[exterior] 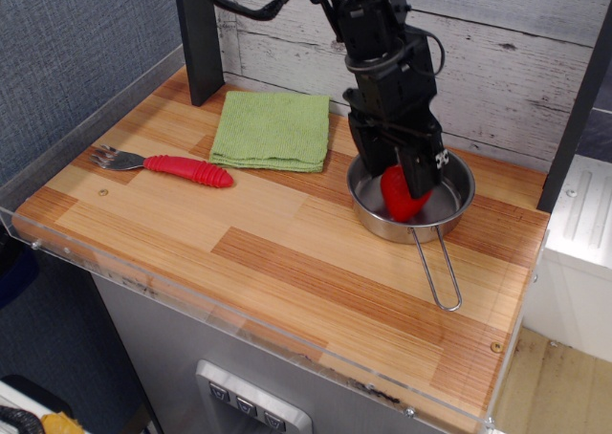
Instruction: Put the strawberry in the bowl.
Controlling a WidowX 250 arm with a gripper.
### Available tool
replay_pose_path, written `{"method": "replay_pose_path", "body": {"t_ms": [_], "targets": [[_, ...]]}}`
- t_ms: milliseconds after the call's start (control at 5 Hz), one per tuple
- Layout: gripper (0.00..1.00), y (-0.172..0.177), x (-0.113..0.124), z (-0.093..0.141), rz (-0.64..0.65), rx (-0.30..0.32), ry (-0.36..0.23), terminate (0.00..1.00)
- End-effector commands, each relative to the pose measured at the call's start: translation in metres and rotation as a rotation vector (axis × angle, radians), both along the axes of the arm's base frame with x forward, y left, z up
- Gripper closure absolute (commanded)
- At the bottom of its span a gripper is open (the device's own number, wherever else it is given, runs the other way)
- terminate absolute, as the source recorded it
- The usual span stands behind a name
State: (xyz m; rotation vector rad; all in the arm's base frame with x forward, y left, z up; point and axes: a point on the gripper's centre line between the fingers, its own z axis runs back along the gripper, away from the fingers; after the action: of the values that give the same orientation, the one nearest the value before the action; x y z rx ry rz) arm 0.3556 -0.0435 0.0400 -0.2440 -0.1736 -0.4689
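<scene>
The bowl (pixel 457 207) is polished metal, shiny and smooth, with a thin bare wire handle. Inside it the strawberry (pixel 400 195) looks like glossy red plastic. The hand (pixel 404 178) gripping it is matt black, hard-surfaced. Left of the bowl, the green cloth (pixel 272 130) is soft, matt, finely textured fabric. Further left of the bowl, the fork (pixel 163 164) has dull metal tines and a ribbed red plastic handle. The worktop (pixel 287 262) is smooth striped wood with a clear glossy plastic edge.

Black boxy arm, looped black cables, matte black end effector (pixel 401 181)
</scene>
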Motion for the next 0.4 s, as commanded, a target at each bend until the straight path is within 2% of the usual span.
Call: {"method": "replay_pose_path", "body": {"t_ms": [0, 200], "targets": [[0.00, 0.0007, 0.0034, 0.0168, -0.004, 0.025, -0.041, 0.00], [0.00, 0.0001, 0.0041, 0.0205, -0.002, 0.026, -0.050, 0.00]]}}
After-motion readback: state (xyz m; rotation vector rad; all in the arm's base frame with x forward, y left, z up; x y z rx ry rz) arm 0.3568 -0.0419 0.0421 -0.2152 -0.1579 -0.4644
